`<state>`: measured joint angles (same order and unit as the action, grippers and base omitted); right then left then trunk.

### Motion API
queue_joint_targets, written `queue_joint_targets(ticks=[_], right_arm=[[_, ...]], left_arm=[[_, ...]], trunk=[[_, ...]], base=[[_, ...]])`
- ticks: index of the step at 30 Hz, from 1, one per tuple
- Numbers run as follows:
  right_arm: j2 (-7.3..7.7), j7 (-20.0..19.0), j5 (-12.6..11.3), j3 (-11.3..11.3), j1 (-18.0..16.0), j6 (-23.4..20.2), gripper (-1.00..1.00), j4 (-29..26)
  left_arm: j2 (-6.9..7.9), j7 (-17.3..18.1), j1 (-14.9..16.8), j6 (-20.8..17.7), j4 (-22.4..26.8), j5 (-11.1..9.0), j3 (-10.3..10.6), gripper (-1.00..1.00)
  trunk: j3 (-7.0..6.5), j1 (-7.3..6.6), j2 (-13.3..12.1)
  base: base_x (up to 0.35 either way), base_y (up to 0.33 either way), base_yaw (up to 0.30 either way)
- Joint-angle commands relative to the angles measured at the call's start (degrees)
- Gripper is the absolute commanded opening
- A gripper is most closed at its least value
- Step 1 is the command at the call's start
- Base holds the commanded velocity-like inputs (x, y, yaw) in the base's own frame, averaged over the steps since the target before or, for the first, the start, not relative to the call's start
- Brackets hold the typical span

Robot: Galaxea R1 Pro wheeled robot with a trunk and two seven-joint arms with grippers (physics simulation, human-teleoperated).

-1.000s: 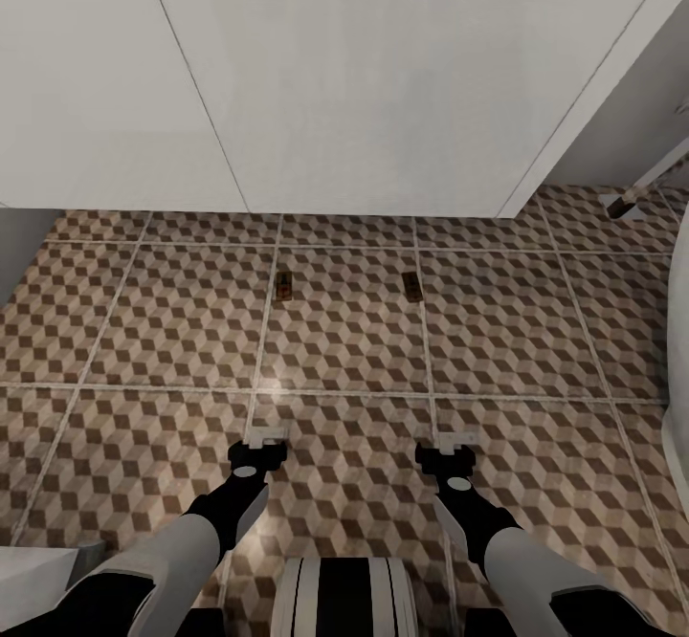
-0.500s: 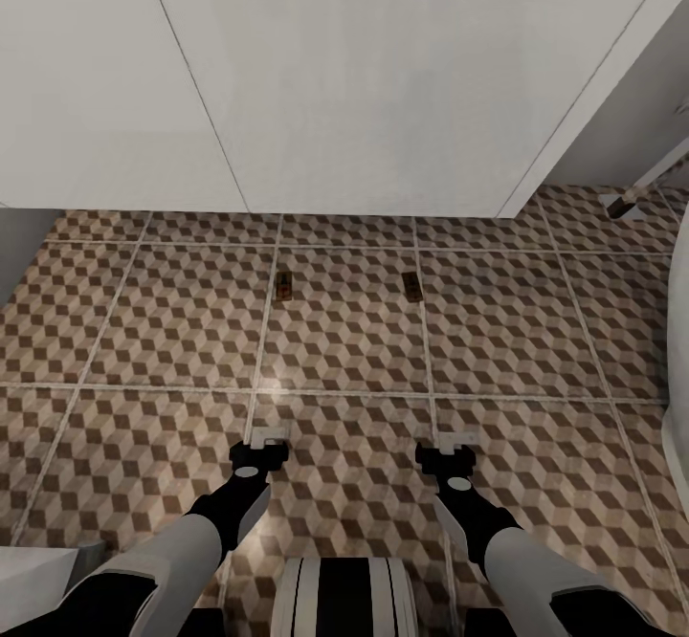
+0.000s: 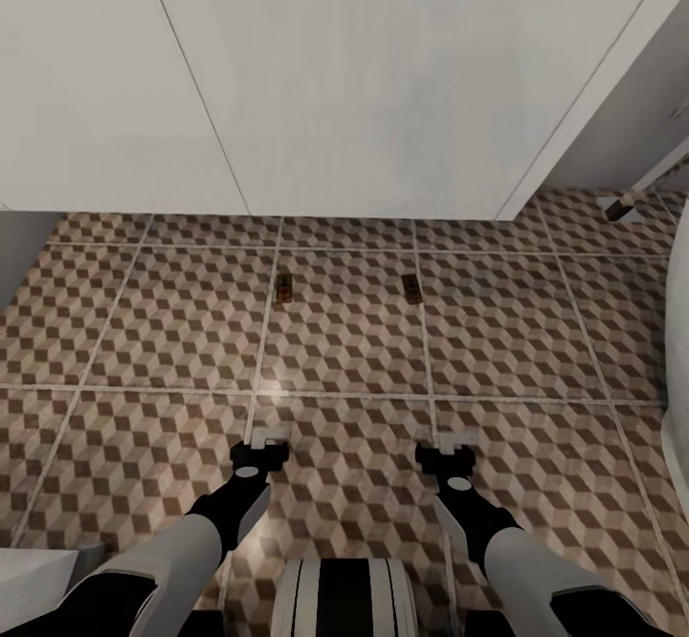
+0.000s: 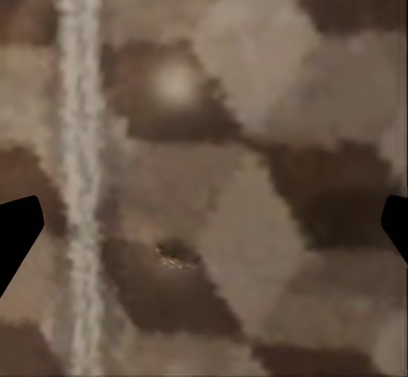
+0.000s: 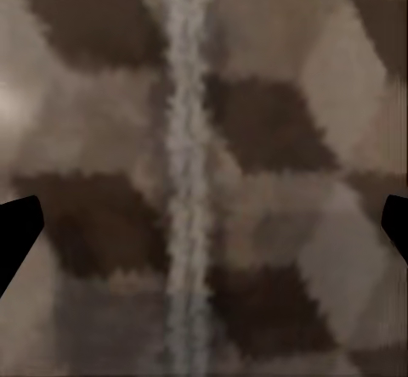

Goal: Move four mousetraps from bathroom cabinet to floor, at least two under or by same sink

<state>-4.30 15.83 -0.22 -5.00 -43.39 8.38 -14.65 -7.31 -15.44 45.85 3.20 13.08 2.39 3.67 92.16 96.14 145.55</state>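
White sink front [image 3: 383, 92] spans the upper frame; beneath it, on cube-patterned bathroom floor [image 3: 144, 331], two mousetraps [image 3: 283, 287] [image 3: 411, 286] lie mid-frame, long axes pointing away, each directly above its spread, empty claw: left gripper [image 3: 270, 438], right gripper [image 3: 455, 442].

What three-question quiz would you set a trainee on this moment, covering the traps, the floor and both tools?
1. True or false: two mousetraps, the left mousetrap and the right mousetrap, lie on the bathroom floor.
2. Multiple choice: The left tool and right tool are: A) each carrying a trap; B) empty, with fingers apart, above the tiles; C) pressed against the white front.
3. Fill in: Both traps lie near the foot of the white ____.

Key:
1. True.
2. B; both wrist views show bare tile between widely spread fingertips.
3. Sink front.
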Motion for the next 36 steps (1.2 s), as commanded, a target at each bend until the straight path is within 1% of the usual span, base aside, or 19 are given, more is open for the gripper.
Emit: queue_joint_targets(ticks=[1, 36], right_arm=[[0.01, 0.4, 0.0, -0.4, 0.0, 0.1, 1.00, 0.1], [0.00, 0.4, 0.0, -0.4, -0.1, 0.1, 1.00, 0.1]], left_arm=[[0.01, -0.4, 0.0, 0.1, -0.1, 0.2, 0.4, 1.00], [0.01, -0.3, 0.0, 0.0, -0.3, 0.2, 0.5, 1.00]], trunk=[[-0.20, -0.03, 0.0], [-7.96, -0.93, -0.5]], base=[[0.000, 0.000, 0.000], [0.000, 0.000, 0.000]])
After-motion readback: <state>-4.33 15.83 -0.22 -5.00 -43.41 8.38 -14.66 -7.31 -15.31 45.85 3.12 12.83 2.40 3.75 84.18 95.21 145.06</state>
